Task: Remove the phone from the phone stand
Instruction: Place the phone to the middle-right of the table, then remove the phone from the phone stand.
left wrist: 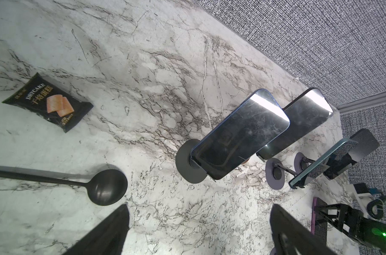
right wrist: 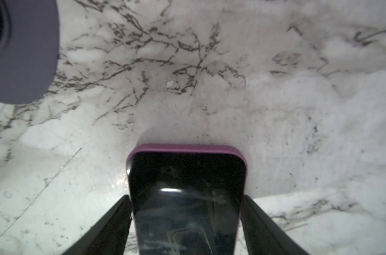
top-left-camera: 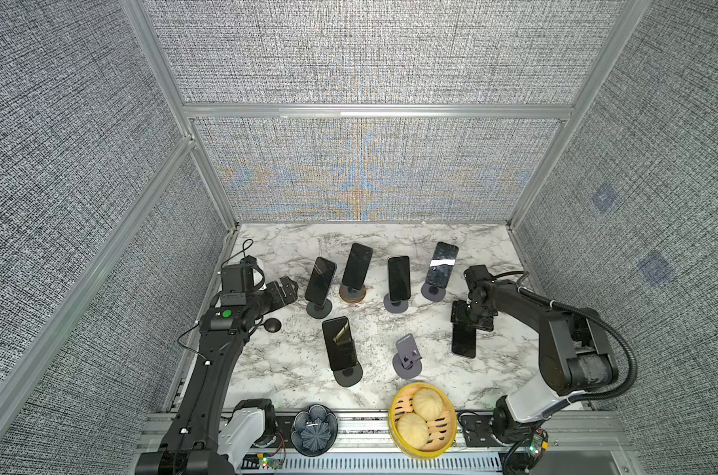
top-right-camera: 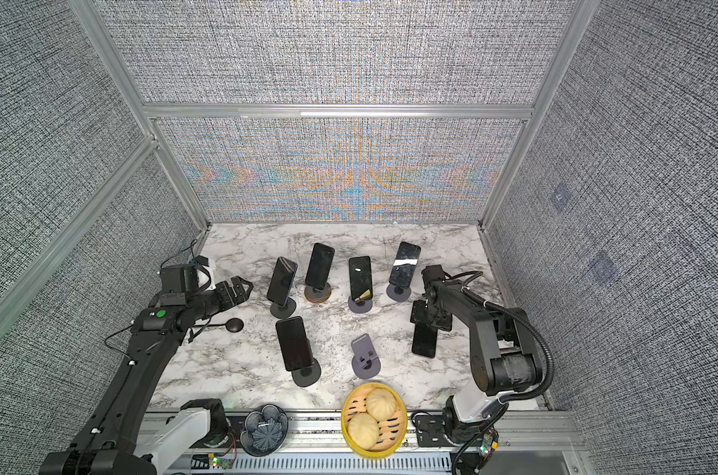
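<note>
Now the phone is off its holder. It lies on the table at the robot's right, well apart from the empty stand. Your right fingers flank its two long edges. Whether they pinch it or stand just clear I cannot tell, as the edges blur there.

To release it well, spread the fingers evenly so neither side drags the phone. Then lift straight up before swinging away, minding the nearest standing phone behind the wrist. Your left fingers are spread wide and hold nothing, near the table's left edge.

The right wrist view best shows the phone's purple case and how close the fingers sit. In both top views the arm covers that end of the phone. The top views give you the empty stand and the five other phones on stands. Only the left wrist view shows a snack packet, which I cannot find in the top views. The ladle shows there too.
</note>
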### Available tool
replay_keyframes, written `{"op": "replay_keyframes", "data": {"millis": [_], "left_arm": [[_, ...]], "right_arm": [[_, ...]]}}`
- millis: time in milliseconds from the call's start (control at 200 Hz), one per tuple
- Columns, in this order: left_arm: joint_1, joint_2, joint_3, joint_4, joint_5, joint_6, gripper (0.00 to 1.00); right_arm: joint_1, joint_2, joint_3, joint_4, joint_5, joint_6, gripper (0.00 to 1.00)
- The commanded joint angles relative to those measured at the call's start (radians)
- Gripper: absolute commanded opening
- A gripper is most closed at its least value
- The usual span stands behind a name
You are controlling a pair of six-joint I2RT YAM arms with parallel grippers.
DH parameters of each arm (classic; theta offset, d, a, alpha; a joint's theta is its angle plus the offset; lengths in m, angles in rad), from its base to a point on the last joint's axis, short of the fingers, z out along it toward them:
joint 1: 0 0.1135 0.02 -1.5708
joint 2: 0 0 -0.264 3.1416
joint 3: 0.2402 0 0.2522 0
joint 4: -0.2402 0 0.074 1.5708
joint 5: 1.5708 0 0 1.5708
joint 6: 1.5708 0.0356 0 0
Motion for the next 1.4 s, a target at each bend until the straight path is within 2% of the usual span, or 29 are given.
{"op": "replay_keyframes", "data": {"millis": [0, 315, 640, 901, 926, 961, 1176, 1396], "left_arm": [[-0.001, -0.002, 0.002, -0.013, -0.006, 0.017, 0.99], [-0.001, -0.015, -0.002, -0.001, -0.003, -0.01, 0.99], [-0.001, -0.031, -0.026, 0.037, -0.007, -0.073, 0.99], [-0.002, -0.029, -0.031, 0.056, -0.013, -0.096, 0.99], [-0.002, -0.028, -0.03, 0.058, -0.014, -0.097, 0.99], [-0.002, -0.025, -0.03, 0.061, -0.014, -0.099, 0.99], [0.0, -0.012, -0.031, 0.074, -0.021, -0.107, 0.99], [-0.001, -0.009, -0.038, 0.078, -0.03, -0.11, 0.99]], "right_arm": [[0.001, -0.027, 0.0, -0.026, 0.005, 0.002, 0.79], [0.013, -0.21, 0.062, -0.128, 0.0, -0.004, 0.81], [0.111, -0.368, 0.19, -0.194, -0.027, -0.046, 0.83], [0.267, -0.371, 0.304, -0.228, 0.009, -0.081, 0.88], [0.286, -0.369, 0.313, -0.228, 0.02, -0.079, 0.96], [0.309, -0.364, 0.325, -0.227, 0.032, -0.073, 0.99], [0.412, -0.312, 0.36, -0.156, 0.052, -0.039, 0.99], [0.471, -0.245, 0.339, 0.028, 0.065, -0.041, 0.99]]}}
